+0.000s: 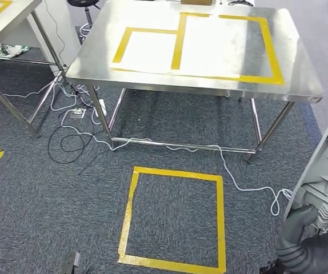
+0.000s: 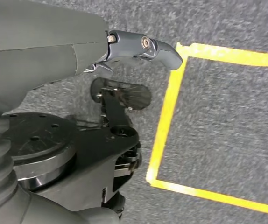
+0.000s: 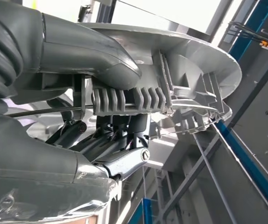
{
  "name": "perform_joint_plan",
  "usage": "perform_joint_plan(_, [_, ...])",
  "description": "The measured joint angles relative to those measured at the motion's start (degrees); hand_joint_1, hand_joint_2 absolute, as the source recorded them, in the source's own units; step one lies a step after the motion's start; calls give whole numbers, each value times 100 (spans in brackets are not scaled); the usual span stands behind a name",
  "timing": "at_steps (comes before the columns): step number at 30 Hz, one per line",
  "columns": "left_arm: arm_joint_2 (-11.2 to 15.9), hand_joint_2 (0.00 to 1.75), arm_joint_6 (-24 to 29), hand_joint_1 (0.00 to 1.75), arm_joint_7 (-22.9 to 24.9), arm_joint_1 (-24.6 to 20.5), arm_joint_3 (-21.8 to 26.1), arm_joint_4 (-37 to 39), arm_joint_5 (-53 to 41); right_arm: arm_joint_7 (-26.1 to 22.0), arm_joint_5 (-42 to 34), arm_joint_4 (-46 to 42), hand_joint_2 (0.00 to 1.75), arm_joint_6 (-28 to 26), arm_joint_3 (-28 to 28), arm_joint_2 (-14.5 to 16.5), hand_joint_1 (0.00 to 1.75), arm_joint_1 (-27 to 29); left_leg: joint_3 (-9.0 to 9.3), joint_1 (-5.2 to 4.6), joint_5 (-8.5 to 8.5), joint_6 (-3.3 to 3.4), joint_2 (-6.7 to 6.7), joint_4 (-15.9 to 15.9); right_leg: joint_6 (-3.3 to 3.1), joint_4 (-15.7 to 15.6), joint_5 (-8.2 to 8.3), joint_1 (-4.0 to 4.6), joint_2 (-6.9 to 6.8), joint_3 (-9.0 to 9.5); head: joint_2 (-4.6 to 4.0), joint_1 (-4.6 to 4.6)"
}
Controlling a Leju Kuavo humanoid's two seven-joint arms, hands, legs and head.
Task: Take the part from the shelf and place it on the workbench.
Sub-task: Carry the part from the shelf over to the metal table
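Right hand closed on the part

The part (image 3: 196,79) is gripped by the right hand (image 3: 118,116); nothing is held by the left hand (image 2: 125,88).

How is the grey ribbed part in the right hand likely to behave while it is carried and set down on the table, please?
The part looks like moulded plastic with ribs, so probably stiff and fairly light. It is broad and the right hand holds it near one edge, so it may tilt. On the shiny steel table it could slide.

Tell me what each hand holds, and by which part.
The right hand grips the large grey ribbed plastic part at its ribbed rim. The left hand holds nothing.
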Motion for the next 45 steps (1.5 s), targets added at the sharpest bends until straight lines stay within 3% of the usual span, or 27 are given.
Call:
perform_joint_plan(2, [-13, 175, 7, 0, -2, -10, 5, 0, 1, -1, 7, -1, 175, 0, -2, 0, 175, 0, 154, -31, -101, -15, -20, 8, -63, -662, 560, 31, -5, 86, -1, 7])
perform_joint_plan(4, [-22, 175, 14, 0, -8, -26, 8, 0, 3, -2, 18, -2, 175, 0, -1, 0, 175, 0, 207, -55, -172, -4, -28, 18, -62, -919, 730, 41, 0, 142, -2, 11])
perform_joint_plan(7, [-32, 175, 44, 0, -9, -33, 20, 0, 9, -2, 20, -2, 175, 1, -1, 0, 175, -1, 212, -58, -170, 13, -21, 10, -32, -946, 739, 36, 20, 156, -2, 10])
perform_joint_plan(15, [-37, 175, -15, 0, -1, -36, 62, 0, 43, 1, 19, -2, 175, 0, 0, 0, 175, -2, 216, -56, -166, -38, -20, -23, -61, -941, 720, 39, 20, 145, -2, 11])
perform_joint_plan(20, [-29, 175, -317, 0, -70, -36, 73, 0, -30, -1, 15, -2, 175, 0, 8, 0, 175, -4, 221, -77, -254, 42, -19, -75, -5, -1036, 727, 18, 20, 183, -1, 8])
perform_joint_plan(24, [-29, 175, -328, 0, -71, -35, 73, 0, -35, -1, 15, -2, 175, 0, 10, 0, 175, -4, 232, -72, -268, 45, -23, -111, 3, -1014, 758, 19, 21, 214, -1, 9])
perform_joint_plan(27, [-29, 175, -358, 0, -71, -26, 73, 0, -43, 0, 10, 0, 175, 0, 12, 0, 175, -4, 320, -54, -292, 52, -33, -202, 47, -932, 826, 19, 17, 222, -1, 11])
perform_joint_plan(29, [-24, 175, -371, 0, -71, -7, 74, 0, -58, -3, 7, -2, 175, 0, 20, -2, 175, -8, 525, -30, -378, 69, -22, -242, 110, -62, 438, -13, 6, -286, -2, 63])
perform_joint_plan(31, [-18, 175, -345, 0, -69, 18, 75, 0, -82, -3, 6, -2, 175, 0, 26, -4, 175, -10, 749, -2, -474, 49, -6, -237, 185, 592, 210, -78, -4, -758, -2, 116])
perform_joint_plan(34, [-9, 175, -257, 0, -61, 29, 75, 0, -100, -3, 10, 2, 175, 0, 26, -7, 175, -10, 936, 48, -606, -73, -17, -185, 296, -491, 888, -187, -24, -429, -2, 142])
perform_joint_plan(36, [7, 175, -229, 0, -54, 23, 75, 0, -99, -4, 14, 9, 175, 0, 26, -10, 175, -11, 952, 56, -697, -152, -22, -142, 222, -880, 1147, -199, -18, -329, -2, 160])
perform_joint_plan(38, [12, 175, -217, 0, -51, 17, 75, 0, -95, -3, 19, 10, 175, 0, 30, -11, 175, -11, 931, 66, -728, -164, -17, -131, 106, -885, 1167, -171, 13, -337, -1, 149])
perform_joint_plan(41, [6, 175, -182, 0, -48, 14, 75, 0, -93, 2, 24, 9, 175, 0, 34, -11, 175, -13, 927, 71, -701, -92, -15, -141, 87, -887, 1169, -167, 30, -344, -2, 135])
perform_joint_plan(45, [-5, 175, -28, 0, -7, -8, 75, 0, -96, 0, 50, 9, 175, 0, 35, -11, 175, -13, 952, 73, -700, -99, -15, -191, 25, -890, 1112, -149, 44, -343, -2, 127])
